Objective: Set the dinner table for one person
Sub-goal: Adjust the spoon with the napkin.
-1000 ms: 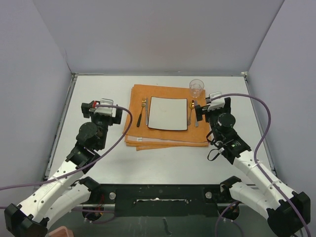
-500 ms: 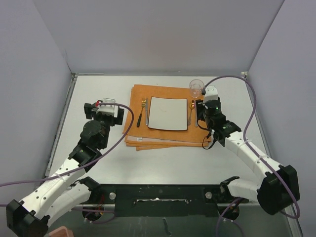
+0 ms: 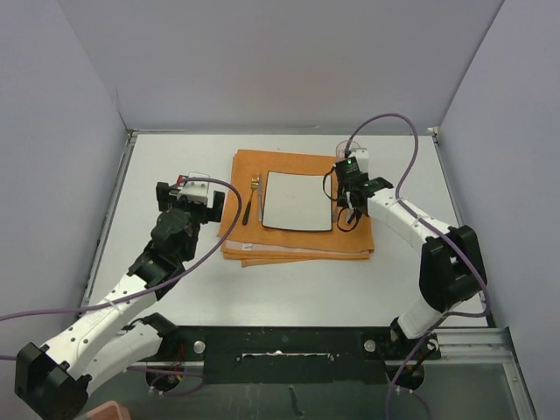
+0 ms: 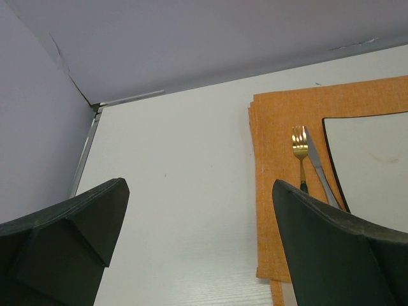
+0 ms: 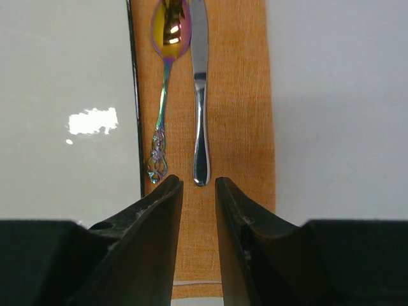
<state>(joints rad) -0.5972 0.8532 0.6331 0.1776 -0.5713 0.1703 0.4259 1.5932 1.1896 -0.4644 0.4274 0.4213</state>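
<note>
The large, flat white-grey dinner table (image 3: 175,157) lies under everything and spreads well past the plate on every side. Under the plate sits a folded stack of orange woven cloth (image 3: 297,241). The small square white plate (image 3: 297,199) rests in the middle of that stack.

Off to the plate's left, the left gripper (image 4: 199,188) hangs over bare tabletop, its jaws spread wide and empty. The right gripper (image 5: 196,185) points down at the cloth strip just right of the plate. Its fingers are drawn to a narrow slot with only orange cloth showing between them, so it holds nothing.

Just ahead of those fingertips lies the butt of a slim silver table knife (image 5: 199,76). Its long axis runs straight away from the pincer, parallel to the plate's right edge, and the right arm is far the nearer one. A gold iridescent spoon (image 5: 167,38) lies between that knife and the plate, aligned the same way. A gold fork (image 4: 299,150) and a second silver knife (image 4: 319,169) lie left of the plate.

To my eye the setting is close to done.
</note>
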